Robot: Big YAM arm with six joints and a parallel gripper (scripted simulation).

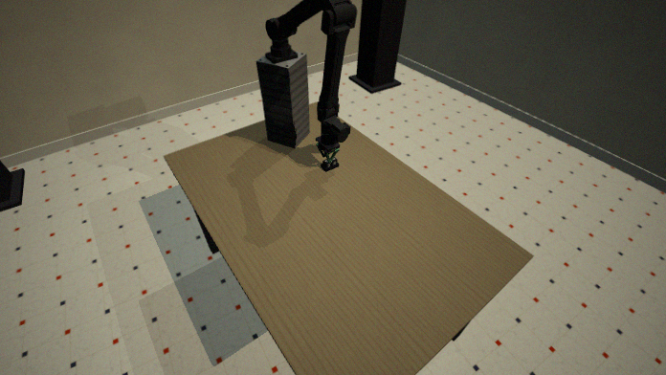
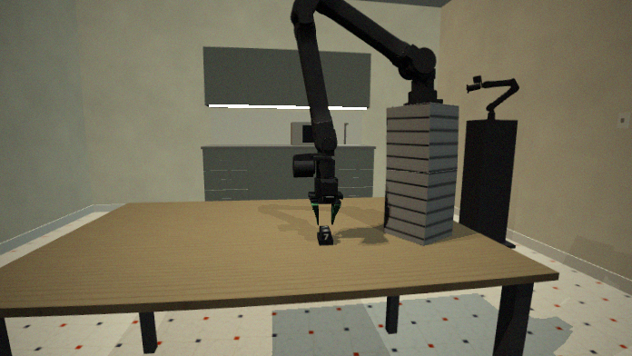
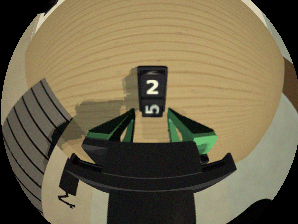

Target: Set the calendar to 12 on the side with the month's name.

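A small black calendar tray (image 3: 152,68) (image 2: 325,243) stands on the table, with two black cubes in it, one behind the other in the wrist view. The far cube (image 3: 152,87) has a white 2 on top, upright in that view. The near cube (image 3: 152,107) has a 5 on top, turned sideways. In the exterior view a white 7 shows on the facing cube (image 2: 325,236). The month's name is not readable. My gripper (image 1: 329,162) (image 2: 325,223) (image 3: 151,111) is partly open and empty, pointing down just above the cubes, its green fingertips apart.
The wooden table (image 1: 373,249) (image 2: 195,254) carries the arm's tall grey pedestal (image 1: 289,102) (image 2: 419,173) close beside the calendar. The arm's shadow falls across the table. A second arm on a dark stand (image 2: 488,182) is in the background.
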